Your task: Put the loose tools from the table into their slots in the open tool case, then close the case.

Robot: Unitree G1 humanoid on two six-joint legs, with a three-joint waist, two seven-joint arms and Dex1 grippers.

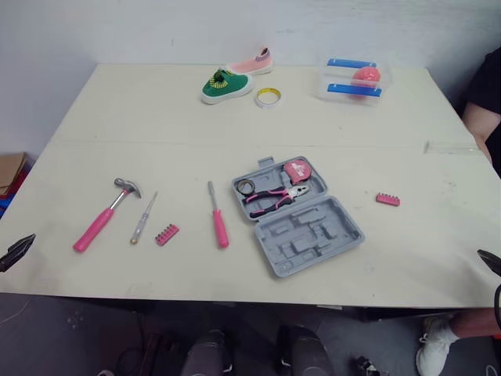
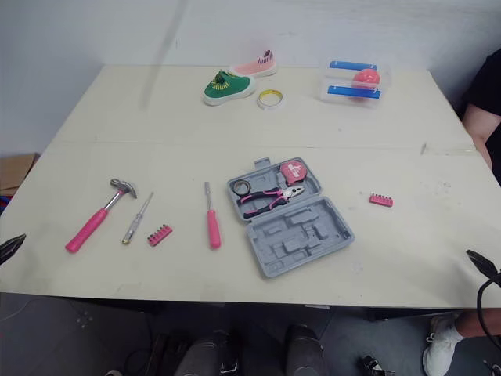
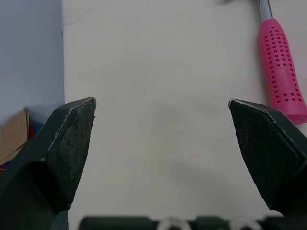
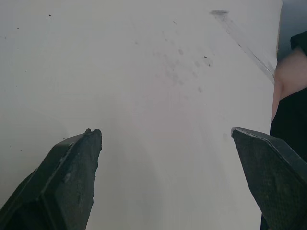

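In the left wrist view the hammer [image 3: 282, 67] is cut off at its head, and only the dimpled pink grip and a bit of the silver shaft are seen. The left gripper [image 3: 162, 103] is spread wide over the bare table [image 3: 158, 57] and nothing is held; the right gripper [image 4: 165, 132] is likewise opened wide and empty. The grey moulded tool case [image 1: 301, 213] is laid open near the table's middle, with pliers [image 1: 275, 197] and a round pink tape measure [image 1: 296, 169] seated inside. A pink-handled screwdriver [image 1: 218, 219], a slim screwdriver [image 1: 143, 218] and a pink bit strip [image 1: 166, 234] are laid to its left, and a second bit strip [image 1: 387, 200] to its right.
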